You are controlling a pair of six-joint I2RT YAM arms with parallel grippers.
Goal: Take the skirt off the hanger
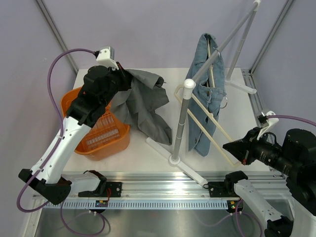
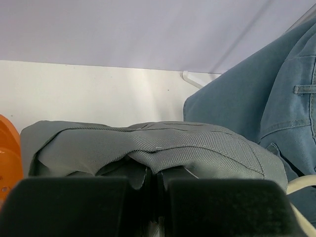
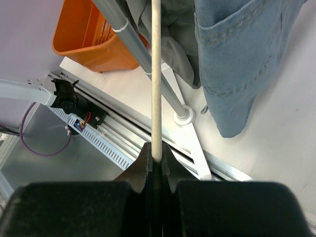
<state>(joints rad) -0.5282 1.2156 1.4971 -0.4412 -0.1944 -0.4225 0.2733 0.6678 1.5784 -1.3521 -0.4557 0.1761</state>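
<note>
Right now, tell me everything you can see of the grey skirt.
The grey skirt is crumpled, finely ribbed woven cloth with a stitched seam. The left claw is shut on a top fold, and it hangs in loose folds between the orange basket and the rack pole, overlapping the basket's rim in the top view. Whether its tip rests on the table cannot be told.

Soft, even light is brightening the white bench, casting only faint shadows on it. Near foregrounds in both wrist views are blurring.
</note>
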